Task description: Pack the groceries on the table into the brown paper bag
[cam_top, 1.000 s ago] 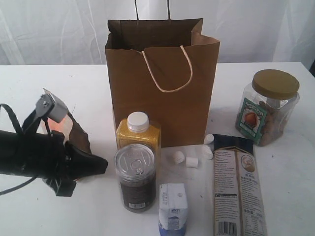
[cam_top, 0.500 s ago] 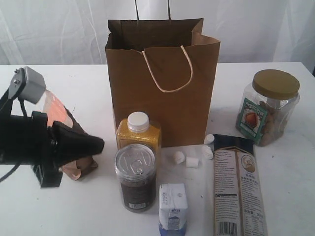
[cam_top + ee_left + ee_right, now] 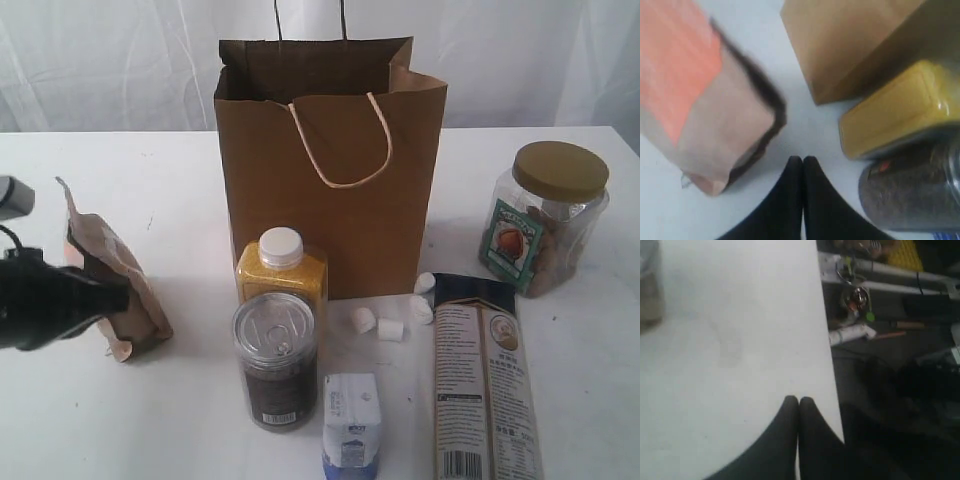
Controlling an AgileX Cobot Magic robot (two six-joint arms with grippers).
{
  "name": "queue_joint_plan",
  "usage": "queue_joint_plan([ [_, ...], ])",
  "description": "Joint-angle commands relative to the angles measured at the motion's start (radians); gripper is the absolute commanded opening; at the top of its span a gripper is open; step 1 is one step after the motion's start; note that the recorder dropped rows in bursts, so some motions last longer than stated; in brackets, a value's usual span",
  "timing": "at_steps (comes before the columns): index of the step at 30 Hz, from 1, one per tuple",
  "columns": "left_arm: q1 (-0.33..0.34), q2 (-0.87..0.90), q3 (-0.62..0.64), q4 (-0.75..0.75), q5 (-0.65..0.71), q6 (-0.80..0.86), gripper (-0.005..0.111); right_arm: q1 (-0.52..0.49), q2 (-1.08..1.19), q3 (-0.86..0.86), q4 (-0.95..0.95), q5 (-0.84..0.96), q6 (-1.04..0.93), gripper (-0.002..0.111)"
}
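Bag (image 3: 330, 190) stands upright, mouth open, far centre of table (image 3: 100, 420) so we can drop items in. Pouch (image 3: 115, 290) leans unheld at left; our left gripper (image 3: 802, 162) sits closed and empty just beside it. Right gripper (image 3: 798, 402) closed, empty, over table edge.

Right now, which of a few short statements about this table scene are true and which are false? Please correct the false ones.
1. The brown paper bag stands upright behind the yellow bottle. True.
2. The left end effector is gripping the brown-orange pouch. False: it is shut on nothing, and the pouch rests on the table beside it.
3. The gold-lidded jar is inside the bag. False: it stands on the table, to the right of the bag in the exterior view.
4. The silver can stands in front of the yellow bottle. True.
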Motion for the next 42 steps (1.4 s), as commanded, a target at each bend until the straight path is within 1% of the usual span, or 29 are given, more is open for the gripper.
queue_joint_plan([
  [1, -0.002, -0.006, 0.056, 0.026, 0.208, 0.093, 0.0, -0.004, -0.072, -0.097, 0.37, 0.067, -0.334, 0.0],
  [3, -0.002, -0.006, 0.056, 0.026, 0.363, 0.224, 0.0, 0.019, -0.103, -0.098, 0.777, 0.14, -0.679, 0.0],
  [4, -0.002, -0.006, 0.056, 0.027, 0.449, 0.3, 0.0, 0.038, -0.103, -0.098, 1.046, 0.248, -0.862, 0.0],
  [5, -0.002, -0.006, 0.056, 0.045, 0.517, 0.365, 0.0, 0.062, -0.091, -0.096, 1.258, 0.351, -1.062, 0.0],
  [6, -0.002, -0.006, 0.056, 0.091, 0.564, 0.414, 0.0, 0.102, -0.074, -0.096, 1.44, 0.448, -1.203, 0.0],
  [7, -0.002, -0.006, 0.056, 0.136, 0.561, 0.43, 0.0, 0.149, -0.057, -0.096, 1.538, 0.469, -1.272, 0.0],
  [9, -0.002, -0.006, 0.056, 0.169, 0.526, 0.463, 0.0, 0.208, -0.034, -0.096, 1.553, 0.462, -1.283, 0.0],
  [11, -0.002, -0.006, 0.056, 0.14, 0.479, 0.537, 0.0, 0.294, 0.006, -0.096, 1.528, 0.461, -1.283, 0.0],
  [12, -0.002, -0.006, 0.056, 0.105, 0.479, 0.62, 0.0, 0.359, 0.034, -0.096, 1.503, 0.451, -1.283, 0.0],
  [15, -0.002, -0.006, 0.056, 0.097, 0.493, 0.781, 0.0, 0.459, 0.069, -0.096, 1.473, 0.397, -1.273, 0.0],
  [16, -0.002, -0.006, 0.056, 0.1, 0.497, 0.834, 0.0, 0.496, 0.079, -0.096, 1.473, 0.36, -1.236, 0.0],
  [17, -0.002, -0.006, 0.056, 0.1, 0.494, 0.847, 0.0, 0.538, 0.079, -0.096, 1.475, 0.327, -1.196, 0.0],
  [18, -0.002, -0.006, 0.056, 0.1, 0.479, 0.847, 0.002, 0.559, 0.079, -0.096, 1.483, 0.308, -1.192, 0.0],
  [20, -0.002, -0.006, 0.056, 0.1, 0.441, 0.847, 0.009, 0.613, 0.086, -0.096, 1.517, 0.274, -1.192, 0.0],
  [21, -0.002, -0.001, 0.056, 0.1, 0.418, 0.847, 0.015, 0.642, 0.096, -0.096, 1.533, 0.246, -1.192, 0.0],
  [23, -0.002, 0.012, 0.056, 0.1, 0.373, 0.847, 0.028, 0.699, 0.129, -0.096, 1.546, 0.181, -1.192, 0.0],
  [25, -0.002, 0.034, 0.056, 0.088, 0.36, 0.847, 0.045, 0.745, 0.171, -0.096, 1.535, 0.1, -1.175, 0.0],
  [28, -0.002, 0.076, 0.056, 0.055, 0.404, 0.847, 0.067, 0.759, 0.201, -0.096, 1.495, 0.028, -1.081, 0.0],
  [31, -0.002, 0.129, 0.056, 0.0, 0.468, 0.847, 0.084, 0.759, 0.202, -0.096, 1.394, -0.02, -0.939, 0.0],
  [33, -0.002, 0.17, 0.056, -0.046, 0.495, 0.847, 0.09, 0.759, 0.197, -0.096, 1.342, -0.025, -0.888, 0.0],
  [35, -0.002, 0.214, 0.056, -0.066, 0.523, 0.847, 0.092, 0.759, 0.191, -0.096, 1.297, -0.011, -0.844, 0.0],
  [39, -0.002, 0.277, 0.053, -0.066, 0.612, 0.847, 0.091, 0.759, 0.199, -0.096, 1.188, -0.019, -0.723, 0.0],
  [42, -0.002, 0.314, 0.038, -0.066, 0.614, 0.847, 0.091, 0.759, 0.251, -0.096, 1.174, -0.066, -0.723, 0.0],
])
